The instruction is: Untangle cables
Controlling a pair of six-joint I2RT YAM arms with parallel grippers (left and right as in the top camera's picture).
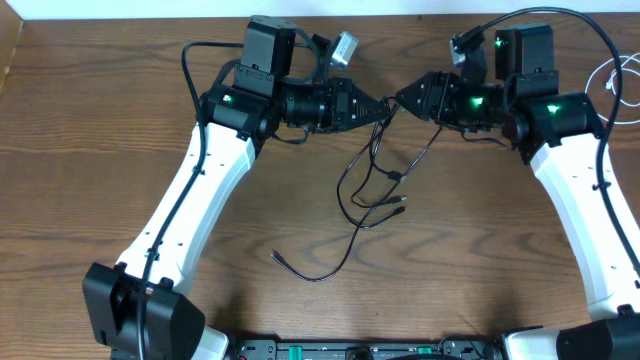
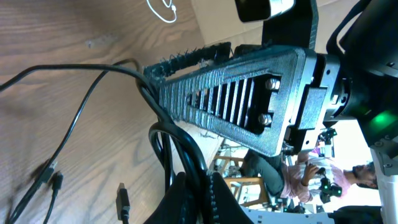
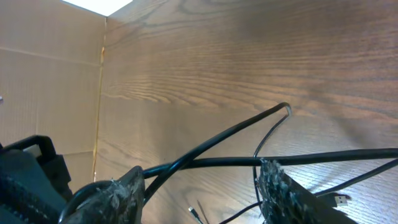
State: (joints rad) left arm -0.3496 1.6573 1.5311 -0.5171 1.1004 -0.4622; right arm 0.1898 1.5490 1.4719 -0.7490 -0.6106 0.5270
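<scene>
The left gripper [image 1: 383, 108] has its jaws pressed together on the black cables [image 3: 217, 137]. They hang from it and spread on the table [image 1: 100, 150] toward 6 o'clock. The right gripper [image 1: 403, 97], just beside it at 3 o'clock, has its jaws spread, with one strand between them. A white cable [image 1: 622, 75] lies at 2 o'clock.

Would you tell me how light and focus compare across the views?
Overhead: even light, sharp black cables, soft shadows. Left wrist: bright overexposed background, nearest cables blurred. Right wrist: white glare top left, fingers out of focus.
</scene>
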